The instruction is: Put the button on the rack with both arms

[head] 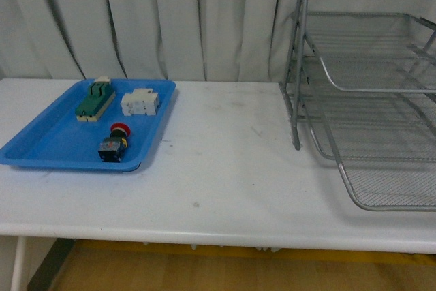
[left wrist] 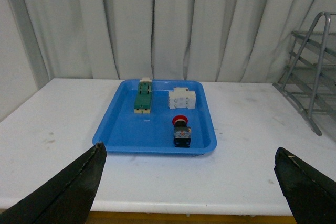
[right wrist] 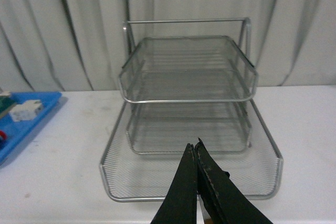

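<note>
The button (head: 114,142), red cap on a dark body, lies in the near part of the blue tray (head: 41,144) at the table's left; the left wrist view shows the button (left wrist: 181,129) too. My left gripper (left wrist: 191,153) is open, wide apart, back from the tray above the table's front edge. The silver wire-mesh rack (head: 368,100) stands at the right. In the right wrist view the rack (right wrist: 189,103) faces me, and my right gripper (right wrist: 195,147) is shut with nothing in it, in front of the lowest tier. Neither arm shows in the front view.
A green-and-cream switch block (head: 95,99) and a white block (head: 140,102) lie at the back of the blue tray. White curtains (head: 170,18) hang behind the white table (head: 225,168). The table's front edge runs close below.
</note>
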Robot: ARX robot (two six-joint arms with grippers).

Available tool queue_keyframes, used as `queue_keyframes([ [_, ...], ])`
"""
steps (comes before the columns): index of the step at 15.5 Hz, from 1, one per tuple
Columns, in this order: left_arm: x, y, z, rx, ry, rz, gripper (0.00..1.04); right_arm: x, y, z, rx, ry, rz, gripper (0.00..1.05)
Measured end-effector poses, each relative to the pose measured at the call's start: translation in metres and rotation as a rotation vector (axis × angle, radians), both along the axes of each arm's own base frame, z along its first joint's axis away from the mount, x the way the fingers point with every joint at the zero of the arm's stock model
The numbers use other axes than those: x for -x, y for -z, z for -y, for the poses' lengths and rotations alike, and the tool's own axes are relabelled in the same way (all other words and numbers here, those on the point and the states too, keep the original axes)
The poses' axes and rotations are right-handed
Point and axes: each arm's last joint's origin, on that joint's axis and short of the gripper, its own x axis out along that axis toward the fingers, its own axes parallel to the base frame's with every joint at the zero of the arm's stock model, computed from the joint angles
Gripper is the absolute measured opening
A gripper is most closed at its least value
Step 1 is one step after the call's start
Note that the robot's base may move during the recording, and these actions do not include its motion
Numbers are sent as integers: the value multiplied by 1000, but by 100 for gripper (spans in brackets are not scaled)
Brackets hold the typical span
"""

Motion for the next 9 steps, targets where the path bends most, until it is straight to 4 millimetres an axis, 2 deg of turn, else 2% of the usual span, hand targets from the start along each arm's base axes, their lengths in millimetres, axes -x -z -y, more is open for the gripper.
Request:
queue_keyframes([
  [9, 0, 0, 0, 0, 0, 0, 98, 12, 19, 1, 6, 23, 7, 2],
])
